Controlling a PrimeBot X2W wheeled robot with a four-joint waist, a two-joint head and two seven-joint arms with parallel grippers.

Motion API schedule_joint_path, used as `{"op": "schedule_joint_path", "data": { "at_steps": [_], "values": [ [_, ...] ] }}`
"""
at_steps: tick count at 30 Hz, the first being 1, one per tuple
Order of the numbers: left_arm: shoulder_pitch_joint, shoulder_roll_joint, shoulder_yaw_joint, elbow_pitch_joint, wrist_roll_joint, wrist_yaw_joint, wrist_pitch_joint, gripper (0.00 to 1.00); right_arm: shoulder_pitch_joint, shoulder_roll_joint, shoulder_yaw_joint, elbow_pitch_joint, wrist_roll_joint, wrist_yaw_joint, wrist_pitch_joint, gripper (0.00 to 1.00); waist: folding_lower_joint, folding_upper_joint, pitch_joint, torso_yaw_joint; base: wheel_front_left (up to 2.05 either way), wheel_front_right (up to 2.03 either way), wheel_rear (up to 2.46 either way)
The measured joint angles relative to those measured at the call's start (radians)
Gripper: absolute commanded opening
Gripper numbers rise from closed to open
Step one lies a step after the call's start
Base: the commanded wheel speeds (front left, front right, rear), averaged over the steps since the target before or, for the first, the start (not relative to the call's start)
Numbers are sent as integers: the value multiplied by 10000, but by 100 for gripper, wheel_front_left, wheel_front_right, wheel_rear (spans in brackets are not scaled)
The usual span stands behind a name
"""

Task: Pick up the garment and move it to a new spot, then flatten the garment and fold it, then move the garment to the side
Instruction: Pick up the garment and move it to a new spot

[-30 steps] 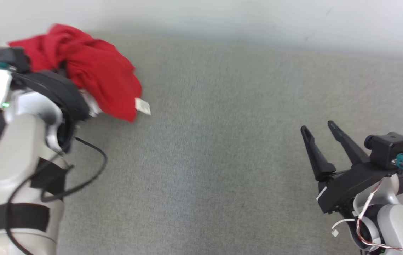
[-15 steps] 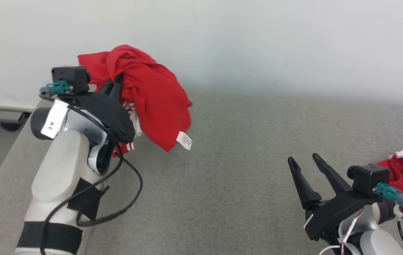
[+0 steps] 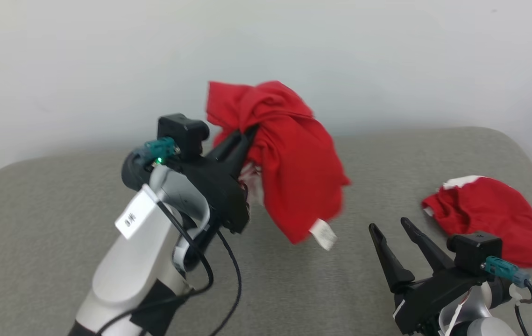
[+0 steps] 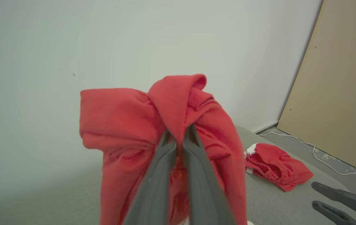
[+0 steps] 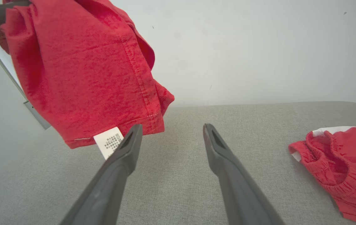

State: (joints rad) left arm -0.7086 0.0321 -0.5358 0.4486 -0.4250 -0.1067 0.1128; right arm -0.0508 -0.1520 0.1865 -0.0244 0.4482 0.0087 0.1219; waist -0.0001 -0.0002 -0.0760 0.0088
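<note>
Left jaws pinch crumpled red garment above nubby grey cushion.

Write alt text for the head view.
The left pincer, shut on a bunched red garment, holds it up above a grey padded surface, a white label dangling at its hem. The right pincer sits open at lower right, near a second red garment lying crumpled.

Plain white wall ahead of me, grey fabric-covered tabletop with rounded corners below. Tan wooden board off right, thin white cable on the floor beside it.
</note>
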Motion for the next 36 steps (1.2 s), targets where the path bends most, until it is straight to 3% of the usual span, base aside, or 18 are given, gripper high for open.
{"op": "schedule_joint_path", "data": {
  "at_steps": [5, 12, 19, 29, 30, 31, 32, 36],
  "values": [
    [495, 12, -610, -499, -278, 485, 169, 0, -2, 4, 134, -46, -2, 50, 8, 100, 0, 1, -7, -724, 0, 0, 0],
    [822, 15, -945, -174, -171, 978, 384, 0, -12, 12, 188, -69, -2, 105, 10, 100, 1, 1, 112, -1500, 0, 0, 0],
    [916, 19, -1296, 832, 84, 980, 451, 0, -23, 19, 104, -82, -2, 104, -4, 100, 2, 2, 444, -1932, 0, 0, 0],
    [1136, 130, -1304, 2144, 274, 1001, 359, 0, -220, 77, 111, -15, 0, 102, -107, 100, 1, 2, 720, -1880, 0, 0, 0],
    [1135, 163, -1298, 2242, 274, 1072, 355, 23, -232, 86, 125, -4, 0, 102, -109, 100, 2, 2, 734, -1864, 0, 0, 0],
    [1135, 192, -1283, 2337, 274, 1072, 343, 55, -251, 92, 127, 12, 0, 102, -109, 100, 2, 2, 744, -1848, 0, 0, 0],
    [1135, 199, -1287, 2439, 274, 1066, 299, 100, -267, 98, 123, 21, 0, 102, -113, 100, 2, 2, 752, -1832, 0, 0, 0],
    [1088, 163, -1275, 2539, 268, 1053, 144, 100, -266, 81, 35, 31, 0, 102, -180, 100, 2, 2, 762, -1706, 0, 0, 0]
  ]
}}
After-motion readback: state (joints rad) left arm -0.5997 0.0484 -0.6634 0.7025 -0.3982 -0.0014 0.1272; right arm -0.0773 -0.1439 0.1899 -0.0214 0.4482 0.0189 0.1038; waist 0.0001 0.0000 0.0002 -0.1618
